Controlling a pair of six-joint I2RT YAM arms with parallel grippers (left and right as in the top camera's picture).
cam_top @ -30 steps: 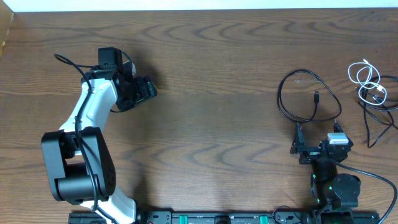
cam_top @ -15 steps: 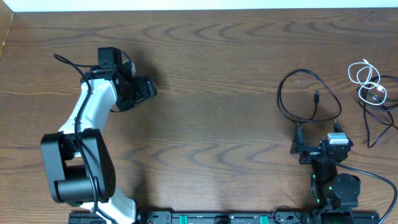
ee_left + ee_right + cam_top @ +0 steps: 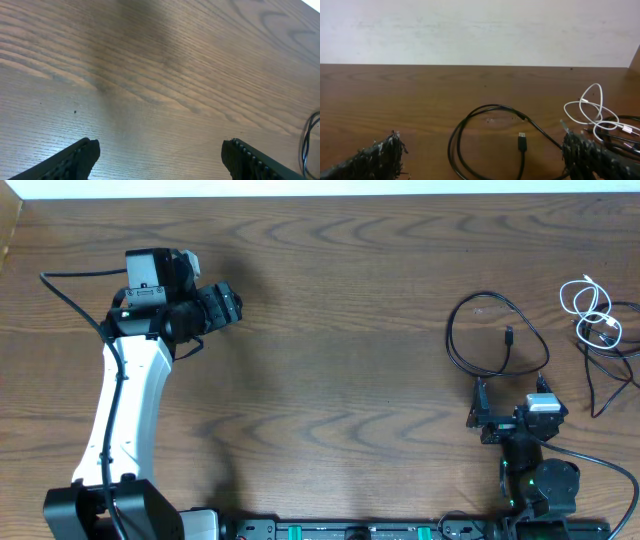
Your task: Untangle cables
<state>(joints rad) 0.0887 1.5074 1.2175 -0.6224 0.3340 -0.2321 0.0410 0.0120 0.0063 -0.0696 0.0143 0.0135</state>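
A: Right jaws?
B: Spread wide, gripping nothing, well above the tabletop [image 3: 395, 100]; black cable loop [image 3: 521, 142] just ahead, untouched.
A: Left jaws?
B: Wide apart, empty, over tabletop.
A: Farther right?
B: White cable [image 3: 583, 102] overlapping second black cable [image 3: 589, 378].

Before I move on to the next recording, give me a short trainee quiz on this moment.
1. Fill in: by the robot's own sides, the white cable lies on the table's ___ side.
2. Which cable lies nearest the right gripper? A. the white cable. B. the looped black cable. C. neither, as it already grips one.
3. True or false: the left gripper is closed on a cable.

Key: 1 right; 2 B; 3 false. Its jaws stand open over bare wood.
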